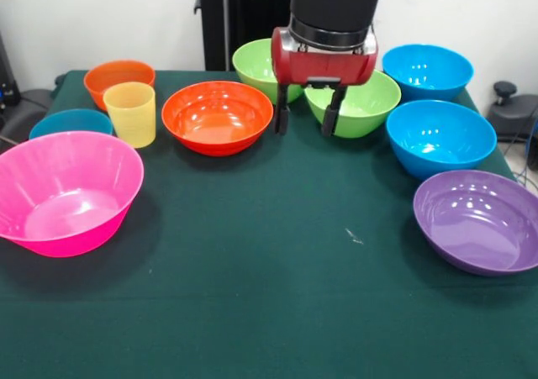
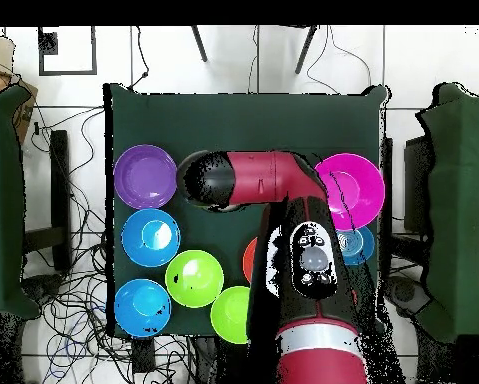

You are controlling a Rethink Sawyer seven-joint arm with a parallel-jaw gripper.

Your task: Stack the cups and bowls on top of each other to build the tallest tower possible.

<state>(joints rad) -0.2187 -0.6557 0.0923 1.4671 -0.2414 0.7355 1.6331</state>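
Note:
My gripper (image 1: 307, 120) hangs open and empty above the table, between the large orange bowl (image 1: 217, 114) and a lime green bowl (image 1: 366, 102). The pale-yellow cup (image 1: 130, 113) stands upright at the left, in front of the small orange bowl (image 1: 118, 78). The big pink bowl (image 1: 67, 194) sits at the near left and the purple bowl (image 1: 479, 219) at the near right. A second lime green bowl (image 1: 256, 64) is behind the gripper. Every bowl stands alone; no stack shows. In the overhead view the arm (image 2: 283, 185) hides the gripper and the cup.
Two blue bowls (image 1: 427, 70) (image 1: 440, 135) stand at the right and a small blue bowl (image 1: 71, 123) at the left behind the pink one. A small scrap (image 1: 355, 237) lies on the green cloth. Cables cover the floor around the table (image 2: 243, 110).

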